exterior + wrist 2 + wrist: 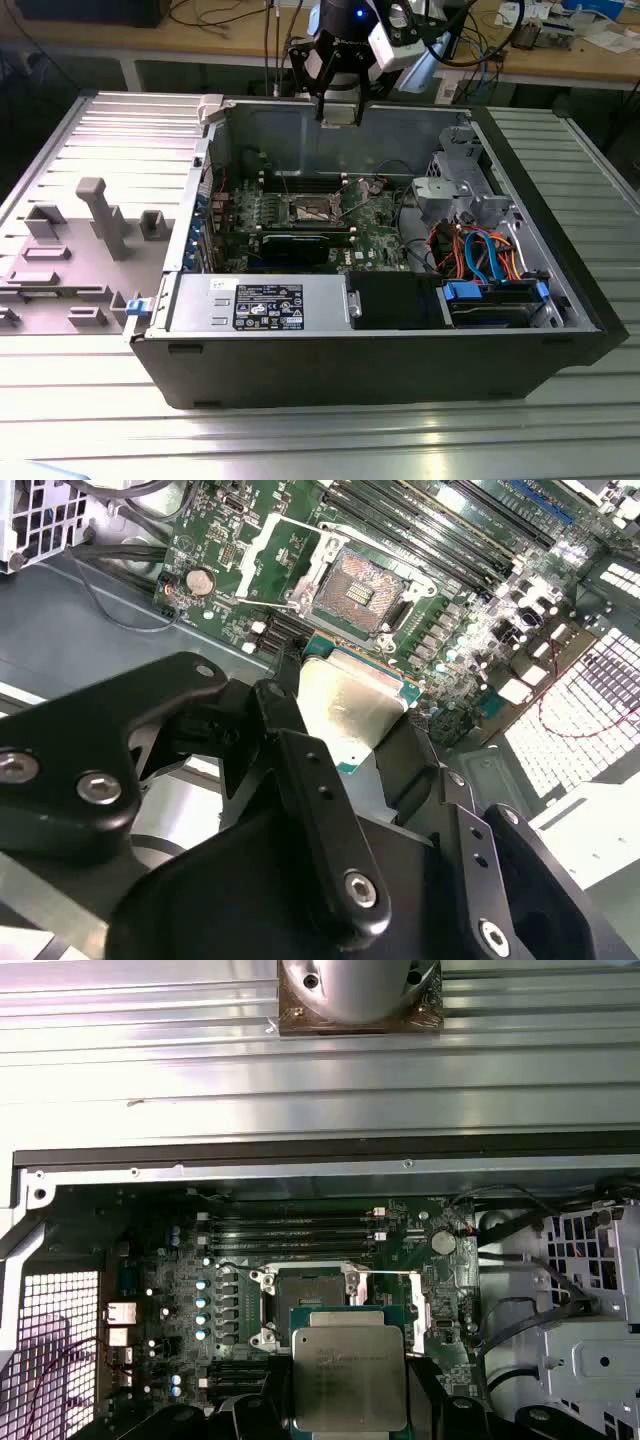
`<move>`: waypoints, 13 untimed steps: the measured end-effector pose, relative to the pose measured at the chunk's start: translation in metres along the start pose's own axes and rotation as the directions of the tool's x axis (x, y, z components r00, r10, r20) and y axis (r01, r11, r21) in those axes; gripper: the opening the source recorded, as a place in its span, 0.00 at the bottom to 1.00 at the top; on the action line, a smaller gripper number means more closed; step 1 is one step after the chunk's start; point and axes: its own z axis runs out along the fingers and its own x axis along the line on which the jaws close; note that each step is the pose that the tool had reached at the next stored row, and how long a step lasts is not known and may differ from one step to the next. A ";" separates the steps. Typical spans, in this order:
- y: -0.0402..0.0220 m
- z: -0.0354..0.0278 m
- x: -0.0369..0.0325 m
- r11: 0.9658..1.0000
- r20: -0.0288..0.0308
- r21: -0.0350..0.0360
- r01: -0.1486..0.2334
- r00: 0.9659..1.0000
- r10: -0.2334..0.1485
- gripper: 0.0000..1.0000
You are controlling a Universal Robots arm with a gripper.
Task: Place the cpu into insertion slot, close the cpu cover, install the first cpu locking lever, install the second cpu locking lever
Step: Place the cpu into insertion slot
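In the exterior view the gripper (340, 115) hangs over the open computer case (300, 375), above its motherboard (385, 240). In the second wrist view its black fingers (280, 715) clamp the cpu (350, 705) by two edges, apart from the uncovered insertion slot (360, 585). In the first wrist view the cpu appears near the slot, not seated in it.
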 end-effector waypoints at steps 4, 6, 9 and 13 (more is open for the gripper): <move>0.0000 0.0000 0.0015 1.000 0.000 0.000 0.000 1.000 0.000 0.55; -0.0005 0.0001 0.0018 1.000 0.000 0.000 0.000 1.000 0.000 0.55; -0.0013 0.0004 0.0018 1.000 0.000 0.000 0.000 1.000 0.000 0.55; -0.0017 0.0009 0.0017 1.000 0.000 0.000 0.000 1.000 0.000 0.55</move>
